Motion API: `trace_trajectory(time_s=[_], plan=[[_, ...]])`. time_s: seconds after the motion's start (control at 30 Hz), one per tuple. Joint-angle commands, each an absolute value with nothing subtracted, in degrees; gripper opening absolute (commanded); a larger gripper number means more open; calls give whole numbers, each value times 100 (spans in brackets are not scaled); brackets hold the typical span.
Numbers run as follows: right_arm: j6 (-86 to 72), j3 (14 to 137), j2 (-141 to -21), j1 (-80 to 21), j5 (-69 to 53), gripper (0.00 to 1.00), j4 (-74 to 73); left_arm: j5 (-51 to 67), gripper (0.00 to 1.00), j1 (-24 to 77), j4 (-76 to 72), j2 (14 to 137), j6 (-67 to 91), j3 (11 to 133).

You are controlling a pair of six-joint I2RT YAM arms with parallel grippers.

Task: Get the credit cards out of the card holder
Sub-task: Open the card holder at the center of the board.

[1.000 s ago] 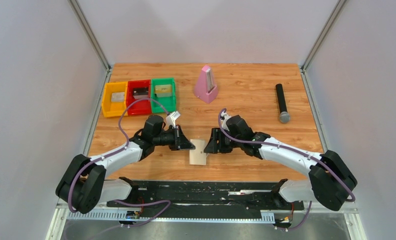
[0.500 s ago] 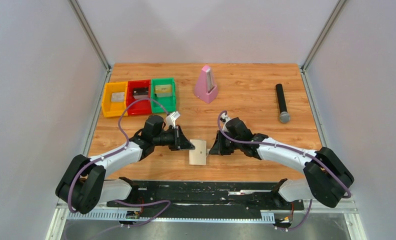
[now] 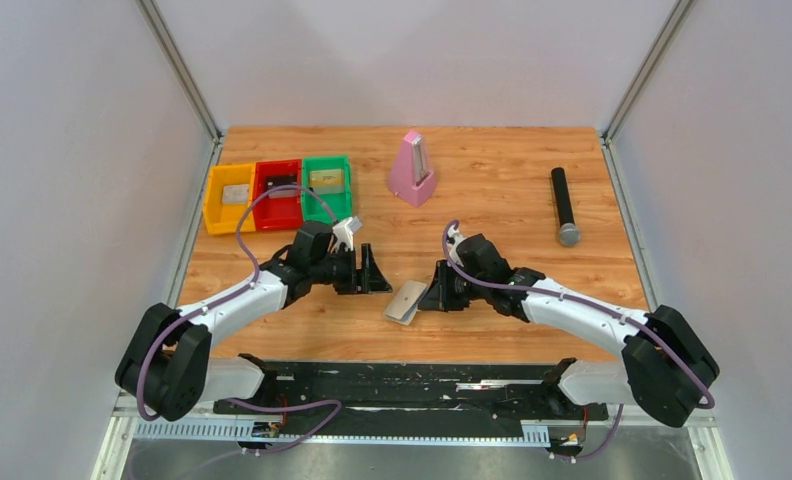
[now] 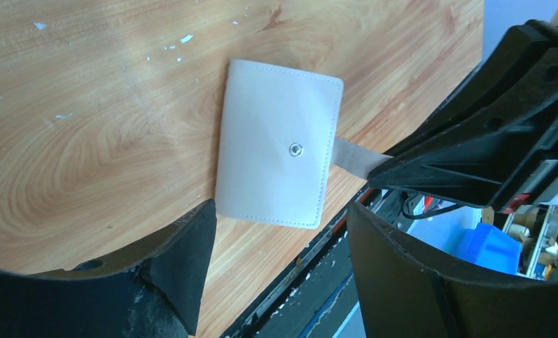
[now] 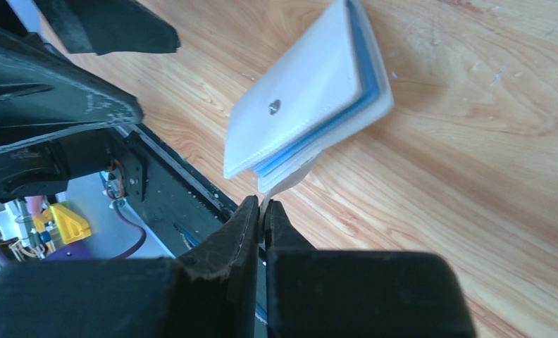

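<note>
The card holder (image 3: 407, 301) is folded shut, cream outside with a metal snap, and is held up off the table near its front edge. In the right wrist view the card holder (image 5: 297, 98) tilts up and blue inner panels show at its edge. My right gripper (image 5: 263, 208) is shut on the holder's cream strap (image 5: 292, 182); it sits just right of the holder (image 3: 432, 297). My left gripper (image 4: 277, 239) is open with nothing between its fingers, and the card holder (image 4: 276, 144) is just beyond them. It stands left of the holder (image 3: 376, 272). The credit cards are hidden.
Yellow (image 3: 229, 197), red (image 3: 278, 192) and green (image 3: 326, 187) bins stand at the back left. A pink metronome (image 3: 412, 170) stands at the back middle and a black microphone (image 3: 564, 207) lies at the right. The black rail (image 3: 412, 380) runs along the near edge.
My left gripper has opened and let go of the holder. The right gripper has shut on the strap and the holder has tilted and turned.
</note>
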State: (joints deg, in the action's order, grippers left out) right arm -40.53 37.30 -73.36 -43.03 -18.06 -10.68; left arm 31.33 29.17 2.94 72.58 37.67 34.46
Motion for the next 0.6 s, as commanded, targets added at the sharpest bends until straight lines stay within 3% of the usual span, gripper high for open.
trace_trajectory(time_s=[0.0, 0.57], plan=[[-4270, 3840, -6983, -4279, -2032, 0, -941, 3103, 77, 2940, 540, 7278, 3452, 3682], [-3908, 4091, -6996, -4280, -1958, 0, -977, 3294, 82, 3403, 383, 7924, 3207, 4077]])
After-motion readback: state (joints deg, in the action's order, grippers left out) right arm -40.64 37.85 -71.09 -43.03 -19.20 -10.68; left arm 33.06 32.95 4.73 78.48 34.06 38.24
